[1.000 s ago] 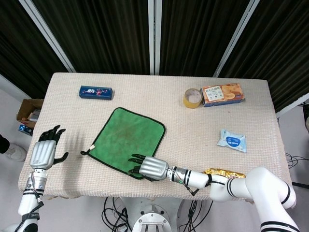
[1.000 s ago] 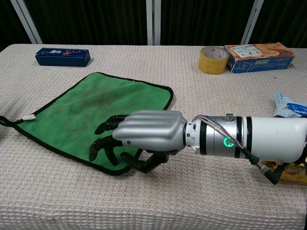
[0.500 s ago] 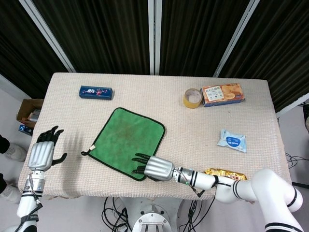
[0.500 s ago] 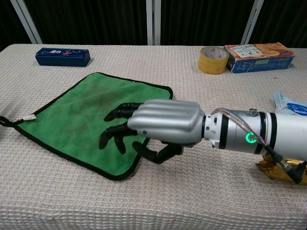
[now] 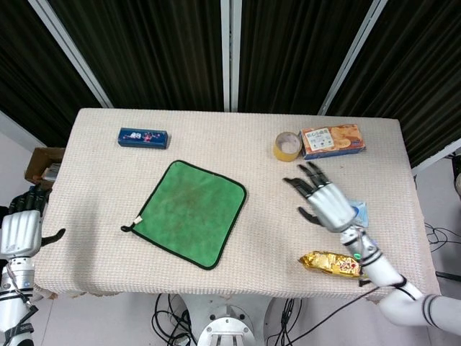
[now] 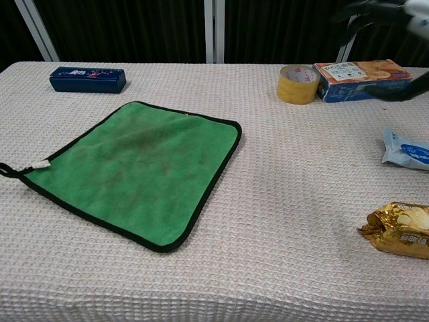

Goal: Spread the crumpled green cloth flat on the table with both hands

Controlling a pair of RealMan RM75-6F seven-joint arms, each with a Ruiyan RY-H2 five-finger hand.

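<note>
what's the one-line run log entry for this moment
cloth: green cloth flat on table, untouched | left hand: open, off table edge | right hand: open, raised above table | step: spread looks done

Table [image 5: 94, 187], cream waffle-textured cover. Bearing: green cloth [image 5: 190, 212] lying flat, blue box [image 5: 142, 138], tape roll [image 5: 287, 146], biscuit box [image 5: 332, 140], wipes pack [image 6: 405, 149], gold packet [image 5: 332, 263].

A: Is any print legible on the items lying on the surface [image 6: 301, 174]?

B: None. The blue box [image 6: 87, 79] bears pale marks along its side, too small to read. The orange box [image 6: 362, 71] shows a picture of biscuits and a blue band of characters, unreadable.

A: And the packets?

B: The white-blue packet [image 6: 406, 149] and gold packet [image 6: 399, 229] carry printed characters, blurred beyond reading. The tape roll [image 6: 298, 84] shows red print on its inner core, too small to read.
</note>
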